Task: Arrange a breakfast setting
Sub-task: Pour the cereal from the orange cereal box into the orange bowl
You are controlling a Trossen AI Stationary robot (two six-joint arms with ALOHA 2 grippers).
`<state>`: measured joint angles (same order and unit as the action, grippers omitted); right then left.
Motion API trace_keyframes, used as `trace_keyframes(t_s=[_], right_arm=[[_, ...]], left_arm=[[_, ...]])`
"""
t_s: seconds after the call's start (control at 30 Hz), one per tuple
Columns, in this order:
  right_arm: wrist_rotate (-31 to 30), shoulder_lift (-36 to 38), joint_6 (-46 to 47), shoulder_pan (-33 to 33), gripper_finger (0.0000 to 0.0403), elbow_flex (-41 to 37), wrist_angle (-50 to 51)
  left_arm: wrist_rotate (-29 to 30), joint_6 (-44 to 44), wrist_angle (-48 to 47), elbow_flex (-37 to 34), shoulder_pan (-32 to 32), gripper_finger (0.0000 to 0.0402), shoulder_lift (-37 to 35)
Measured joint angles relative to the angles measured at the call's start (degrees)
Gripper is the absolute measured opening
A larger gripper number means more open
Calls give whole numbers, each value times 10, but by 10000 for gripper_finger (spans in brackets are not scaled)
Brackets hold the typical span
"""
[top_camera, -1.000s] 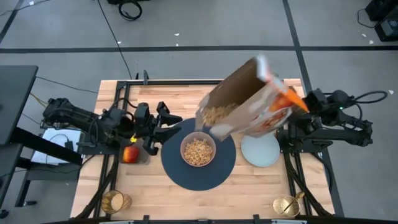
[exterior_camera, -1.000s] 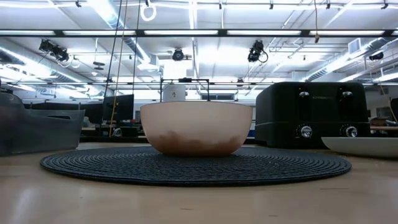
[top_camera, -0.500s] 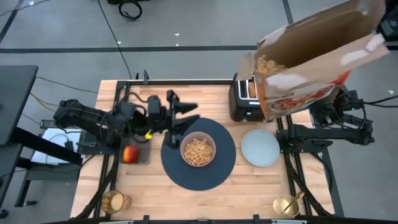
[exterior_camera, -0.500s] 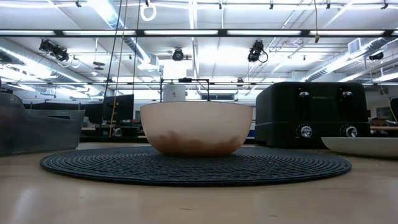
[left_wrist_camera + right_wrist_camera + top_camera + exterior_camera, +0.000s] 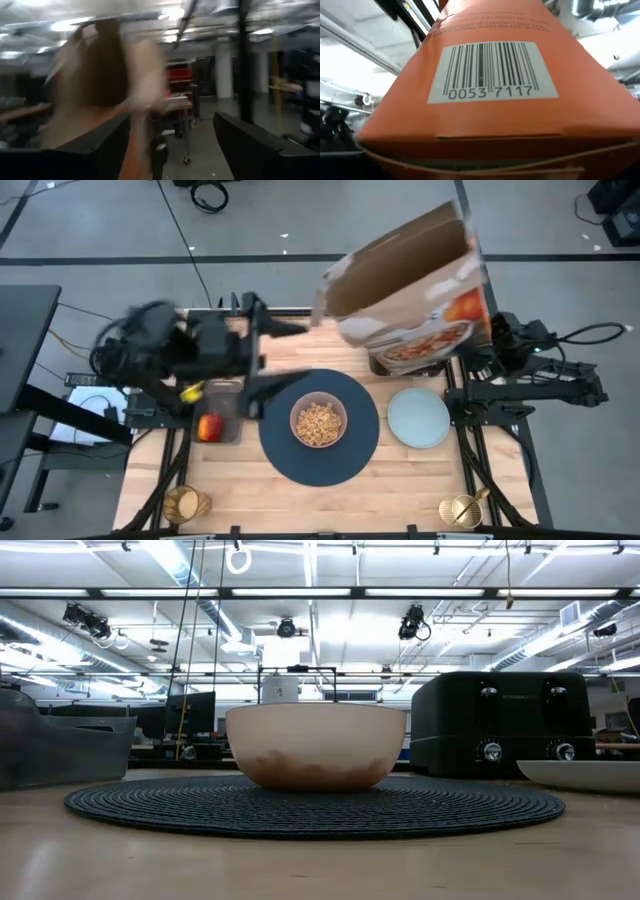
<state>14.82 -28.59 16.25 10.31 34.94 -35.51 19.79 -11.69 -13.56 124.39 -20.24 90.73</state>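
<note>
A pink bowl (image 5: pixel 318 423) holding cereal rests on its base in the middle of the round navy placemat (image 5: pixel 355 462); the low view shows the bowl (image 5: pixel 315 745) and the placemat (image 5: pixel 315 806) too. A pale plate (image 5: pixel 418 418) lies right of the mat. A red apple (image 5: pixel 209 427) sits in a grey tray at the left. My right gripper (image 5: pixel 487 345) is shut on an orange cereal box (image 5: pixel 405 290) raised over the black toaster (image 5: pixel 500 725). My left gripper (image 5: pixel 272 357) hangs open, high above the table left of the bowl, holding nothing. My right gripper holds the cereal box by its bottom end (image 5: pixel 478 330), coming from the table's right side and slanting upward. The box itself hides the fingers. Its barcode side (image 5: pixel 492 70) fills the right wrist view. The box is lifted clear, tilted, its open top (image 5: pixel 330 280) toward the left.
A grey bin (image 5: pixel 60 745) stands at the table's left. An amber glass cup (image 5: pixel 185 503) sits at the near left corner and a gold item (image 5: pixel 462 510) at the near right corner. Bare wood lies in front of the placemat.
The cereal box, tilted mouth-up beside the bowl a second ago, has swung up and away toward the far right and is now raised with its mouth off the bowl. My left gripper has risen higher beside the bowl and stands wider open.
</note>
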Motion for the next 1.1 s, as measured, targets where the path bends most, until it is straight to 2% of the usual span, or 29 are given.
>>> trace_keyframes(t_s=[0.1, 0.17, 0.27, 0.5, 0.73, 0.93, 1.1], right_arm=[[0, -21, -7, 0, 289, 0, 0], [0, -36, -8, 0, 289, 0, 1], [0, -58, -8, 0, 289, 0, -8], [5, -101, -8, 0, 289, 0, -22], [8, -128, 1, 0, 289, 0, -27], [13, -137, 1, 0, 289, 0, -25], [14, -143, 1, 0, 289, 0, -23]], left_arm=[[-6, -63, 36, 12, -24, 313, 1], [8, -57, 37, 22, -24, 314, -1], [42, -3, 14, 30, 3, 309, -3], [41, 144, -80, 26, 72, 290, 13], [27, 204, -167, 27, 108, 262, 13], [16, 255, -210, 28, 112, 203, 11], [14, 263, -263, 28, 111, 113, 14]])
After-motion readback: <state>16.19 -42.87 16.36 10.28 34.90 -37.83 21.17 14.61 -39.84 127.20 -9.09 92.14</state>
